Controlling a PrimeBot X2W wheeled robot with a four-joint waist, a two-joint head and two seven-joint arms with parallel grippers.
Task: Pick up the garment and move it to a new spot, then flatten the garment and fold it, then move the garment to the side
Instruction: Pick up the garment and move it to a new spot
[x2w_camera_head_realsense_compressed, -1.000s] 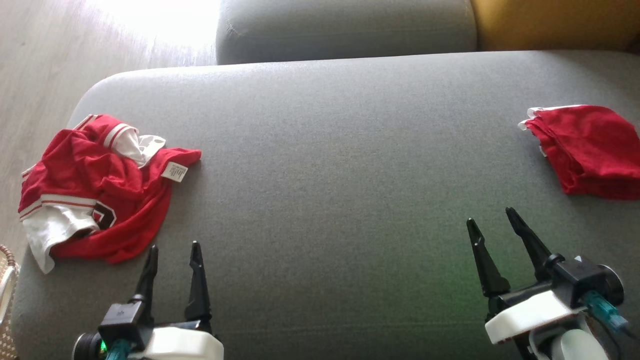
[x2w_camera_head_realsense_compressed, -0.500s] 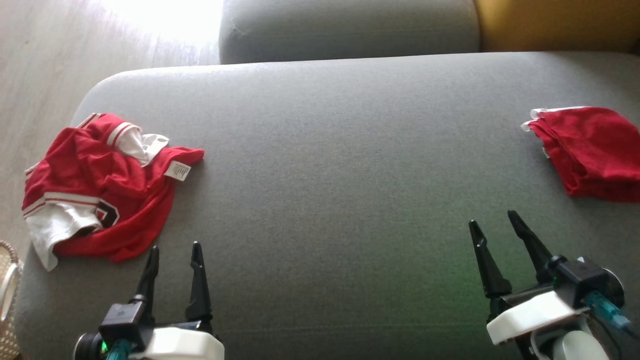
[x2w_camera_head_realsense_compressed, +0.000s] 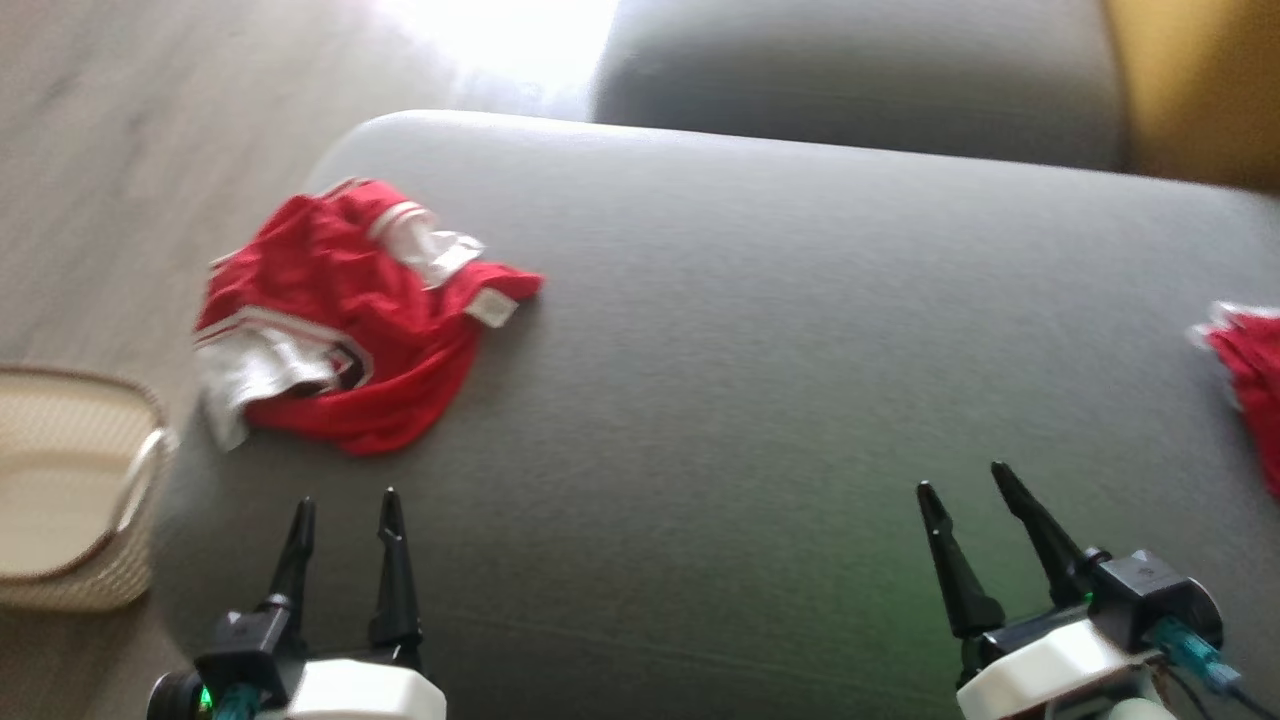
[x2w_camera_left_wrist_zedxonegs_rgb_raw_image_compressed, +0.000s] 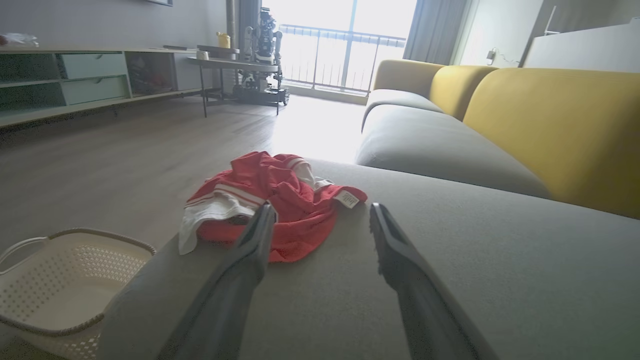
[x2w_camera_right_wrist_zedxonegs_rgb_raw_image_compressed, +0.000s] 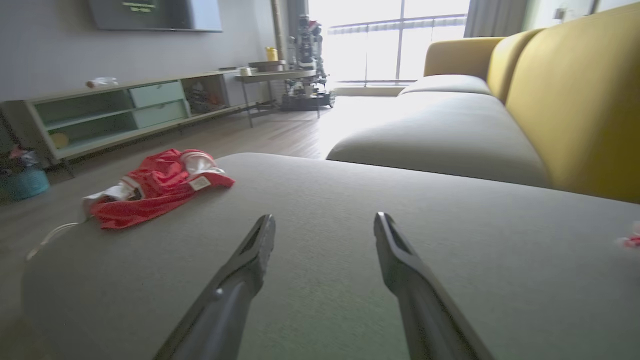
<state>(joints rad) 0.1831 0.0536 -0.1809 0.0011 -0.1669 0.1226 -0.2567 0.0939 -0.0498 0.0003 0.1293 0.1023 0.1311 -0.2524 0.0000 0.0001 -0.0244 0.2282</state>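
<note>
The garment (x2w_camera_head_realsense_compressed: 350, 320), a red top with white trim, lies crumpled on the far left part of the grey seat (x2w_camera_head_realsense_compressed: 760, 350), close to its left edge. A white label (x2w_camera_head_realsense_compressed: 492, 308) shows on its right side. The left gripper (x2w_camera_head_realsense_compressed: 346, 498) hovers at the near left with its fingers spread wide and nothing between them. Its tips point toward the garment and stop short of its near edge, not touching it. The right gripper (x2w_camera_head_realsense_compressed: 961, 477) hangs at the near right, well apart from the garment, fingers likewise wide apart and empty above bare seat. At the seat's right edge lies another red cloth (x2w_camera_head_realsense_compressed: 1245, 375), partly cut off from sight. A pale perforated basket (x2w_camera_head_realsense_compressed: 70, 490) stands on the floor (x2w_camera_head_realsense_compressed: 120, 150), just beside the seat's near left corner. Beyond the seat are a second grey cushion (x2w_camera_head_realsense_compressed: 850, 90) and a yellow backrest (x2w_camera_head_realsense_compressed: 1190, 90).
</note>
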